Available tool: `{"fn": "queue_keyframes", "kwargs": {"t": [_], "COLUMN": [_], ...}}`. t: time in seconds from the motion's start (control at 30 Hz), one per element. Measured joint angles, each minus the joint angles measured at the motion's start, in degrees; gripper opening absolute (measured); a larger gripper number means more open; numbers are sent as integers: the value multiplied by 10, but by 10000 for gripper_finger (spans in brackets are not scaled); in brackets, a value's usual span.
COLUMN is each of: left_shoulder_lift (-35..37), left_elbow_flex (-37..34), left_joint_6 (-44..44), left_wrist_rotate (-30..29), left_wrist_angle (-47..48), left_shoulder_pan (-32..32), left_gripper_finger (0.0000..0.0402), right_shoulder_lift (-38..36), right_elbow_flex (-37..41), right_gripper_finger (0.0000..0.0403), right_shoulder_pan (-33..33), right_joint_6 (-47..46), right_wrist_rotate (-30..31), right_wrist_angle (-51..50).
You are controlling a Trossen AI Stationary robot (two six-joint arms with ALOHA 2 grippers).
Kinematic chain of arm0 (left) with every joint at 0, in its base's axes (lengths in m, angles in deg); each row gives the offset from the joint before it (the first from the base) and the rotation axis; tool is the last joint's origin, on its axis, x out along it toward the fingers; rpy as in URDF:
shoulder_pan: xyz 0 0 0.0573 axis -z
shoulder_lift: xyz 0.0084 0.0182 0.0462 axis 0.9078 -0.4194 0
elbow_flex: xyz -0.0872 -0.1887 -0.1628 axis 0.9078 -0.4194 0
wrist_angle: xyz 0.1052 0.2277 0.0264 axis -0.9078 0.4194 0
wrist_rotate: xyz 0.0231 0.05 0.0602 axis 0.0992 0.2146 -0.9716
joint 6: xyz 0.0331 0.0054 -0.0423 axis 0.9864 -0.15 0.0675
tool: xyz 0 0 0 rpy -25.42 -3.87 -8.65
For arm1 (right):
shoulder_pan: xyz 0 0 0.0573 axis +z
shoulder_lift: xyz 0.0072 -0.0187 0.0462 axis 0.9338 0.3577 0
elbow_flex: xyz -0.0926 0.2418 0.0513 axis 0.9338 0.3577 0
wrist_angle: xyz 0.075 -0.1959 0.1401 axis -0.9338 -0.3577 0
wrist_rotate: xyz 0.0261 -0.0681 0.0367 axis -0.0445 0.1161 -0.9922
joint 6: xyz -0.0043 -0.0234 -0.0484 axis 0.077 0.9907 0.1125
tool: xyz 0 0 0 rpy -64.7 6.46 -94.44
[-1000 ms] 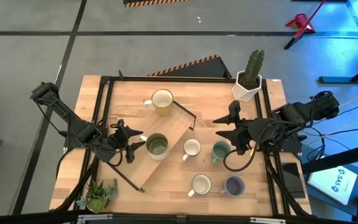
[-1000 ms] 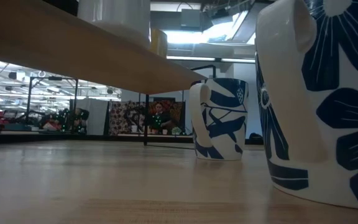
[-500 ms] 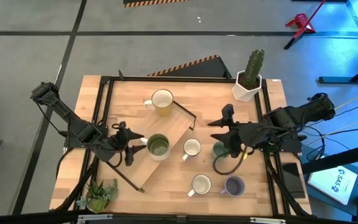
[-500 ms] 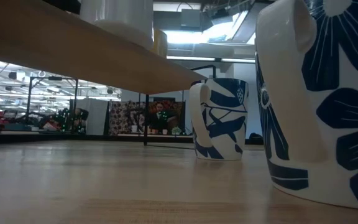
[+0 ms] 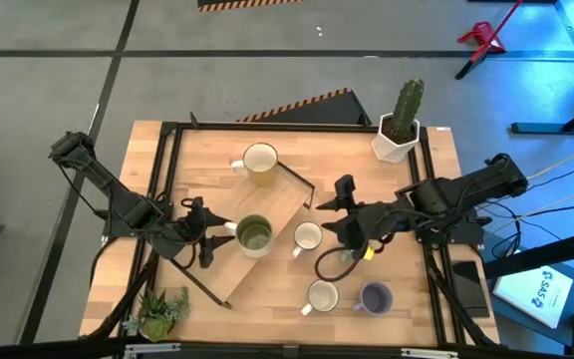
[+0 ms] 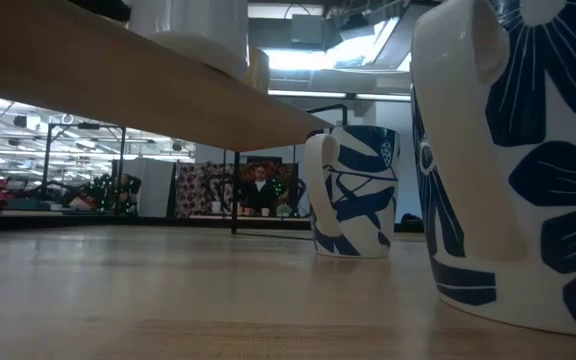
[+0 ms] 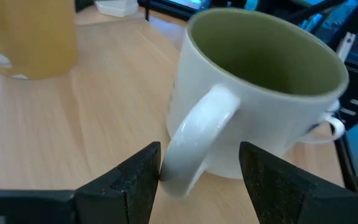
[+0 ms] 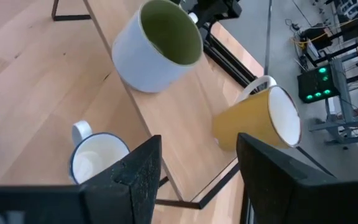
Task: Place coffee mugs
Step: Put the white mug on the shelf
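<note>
My left jaws straddle the handle of the olive-lined mug on the raised board.

The left gripper (image 7: pixel 194 177) stands open, a finger on either side of the olive mug's (image 5: pixel 252 233) handle (image 7: pixel 194 140), holding nothing yet. That mug sits mid-board (image 5: pixel 282 204), near its edge toward the table's (image 5: pixel 446 179) right side. To do this well, I judge I should close squarely on the handle loop, not its tip, and lift straight so the mug does not swing or scrape the board. My right gripper (image 5: pixel 339 214) hangs open and empty over the table's middle, just beside the small white mug (image 5: pixel 308 237); I should keep it off that mug. The yellow mug (image 5: pixel 260 163) stands at the board's far end; another white mug (image 5: pixel 322 296) and the lavender mug (image 5: pixel 375 297) stand near the table's front edge.
</note>
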Motion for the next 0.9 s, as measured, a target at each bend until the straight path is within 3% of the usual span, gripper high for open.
{"fn": "queue_keyframes", "kwargs": {"t": [0.5, 0.9], "left_shoulder_lift": [0, 0], "left_elbow_flex": [0, 0], "left_joint_6": [0, -11], "left_wrist_rotate": [71, 73], "left_wrist_angle": [-1, 0], "left_shoulder_pan": [0, 0], "left_gripper_finger": [212, 212], "right_shoulder_lift": [43, 101], "right_elbow_flex": [0, 0], "right_gripper_finger": [193, 193], "right_shoulder_pan": [1, -5], "right_joint_6": [-1, 65], "right_wrist_rotate": [-9, -51], "right_wrist_angle": [70, 108]}}
